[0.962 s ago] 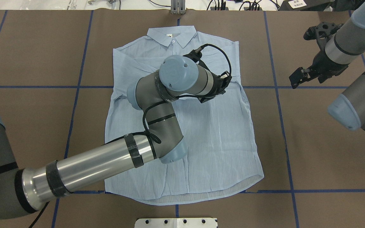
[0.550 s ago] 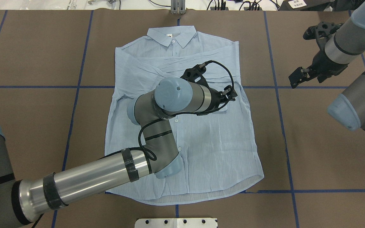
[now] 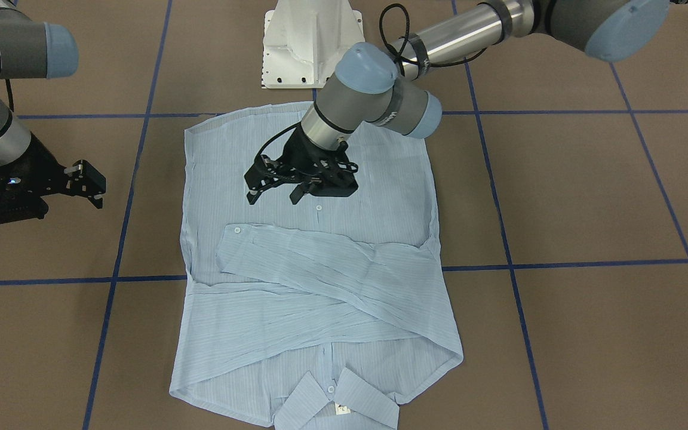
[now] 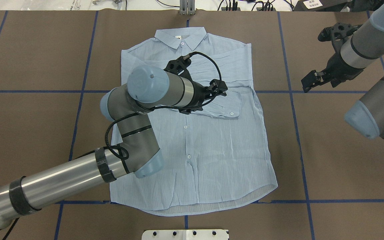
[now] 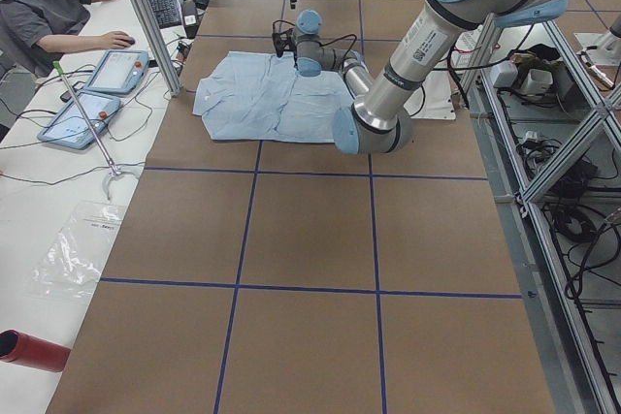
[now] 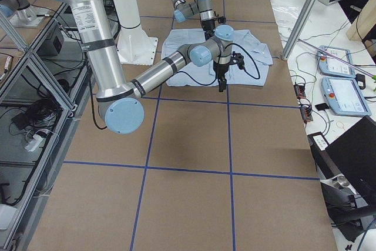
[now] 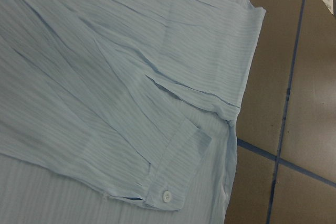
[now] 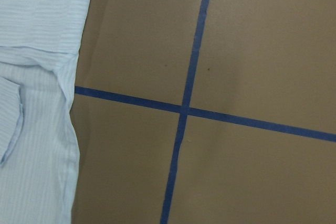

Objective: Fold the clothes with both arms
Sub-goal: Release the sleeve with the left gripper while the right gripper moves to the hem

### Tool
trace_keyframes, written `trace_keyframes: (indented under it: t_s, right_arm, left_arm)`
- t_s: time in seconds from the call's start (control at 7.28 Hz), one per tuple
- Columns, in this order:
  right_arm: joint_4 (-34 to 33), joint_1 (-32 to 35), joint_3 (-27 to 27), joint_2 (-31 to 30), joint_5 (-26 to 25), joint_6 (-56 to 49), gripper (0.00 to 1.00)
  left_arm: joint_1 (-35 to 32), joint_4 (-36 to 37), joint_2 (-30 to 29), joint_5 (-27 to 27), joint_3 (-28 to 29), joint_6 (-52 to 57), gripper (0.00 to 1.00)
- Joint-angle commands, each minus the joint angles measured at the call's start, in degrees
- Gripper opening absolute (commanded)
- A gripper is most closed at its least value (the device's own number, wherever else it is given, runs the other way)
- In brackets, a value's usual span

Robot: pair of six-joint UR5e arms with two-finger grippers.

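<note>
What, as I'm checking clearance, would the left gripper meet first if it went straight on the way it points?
Probably the shirt: the left gripper points steeply down at its front, near the folded sleeve's cuff; height above it is unclear.

Place: a robotics lab.
Robot: left arm point(image 4: 62, 176) and right arm point(image 4: 378, 110) on a white pedestal point(image 3: 308, 48).
Table: brown covering point(image 4: 345, 160) with a blue tape grid point(image 4: 292, 91).
Surroundings: aluminium framing point(image 5: 146, 21), loose cables point(image 5: 582, 220), an operator point(image 5: 44, 12) beside keyboard point(image 5: 167, 7) and teach pendants point(image 5: 118, 70).

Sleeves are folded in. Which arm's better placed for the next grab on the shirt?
Left, probably. The left gripper hangs open over the shirt, by the folded cuff. The right gripper is off the shirt, over the table beside it.
</note>
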Motion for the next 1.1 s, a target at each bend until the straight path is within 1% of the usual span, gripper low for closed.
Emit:
trace_keyframes:
  t_s: [0.0, 0.14, 0.27, 0.41, 0.55, 0.69, 0.82, 0.96]
  right_arm:
    - [8.7, -5.3, 1.8, -0.6, -0.7, 13.6, 1.0]
    - [9.1, -9.2, 5.3, -1.5, -3.1, 18.4, 1.0]
    - [9.2, -15.4, 10.4, -3.6, -7.5, 24.6, 1.0]
    - [9.2, -22.1, 13.2, -5.3, -12.6, 30.7, 1.0]
    - [9.3, -29.4, 14.3, -8.1, -19.1, 34.9, 1.0]
    - [10.4, -34.3, 14.9, -11.6, -22.7, 37.6, 1.0]
    - [14.7, -35.8, 14.9, -15.7, -23.4, 37.8, 1.0]
    - [20.9, -36.2, 14.8, -20.7, -23.5, 37.8, 1.0]
  left_arm:
    - [-1.5, 9.3, 11.7, -1.6, -16.1, 6.6, 1.0]
    - [-2.3, 16.9, 13.4, -1.6, -22.6, 10.0, 1.0]
    - [-2.8, 21.7, 14.3, -1.5, -26.0, 11.4, 1.0]
    - [-2.8, 22.1, 17.5, -1.6, -30.1, 11.6, 1.0]
    - [-2.8, 22.3, 18.2, -1.5, -31.7, 11.6, 1.0]
    - [-2.6, 22.3, 18.4, -1.4, -31.7, 11.5, 1.0]
    - [-2.7, 22.3, 18.4, -1.2, -31.8, 11.5, 1.0]
    - [-2.6, 22.3, 18.5, -1.1, -31.8, 11.5, 1.0]
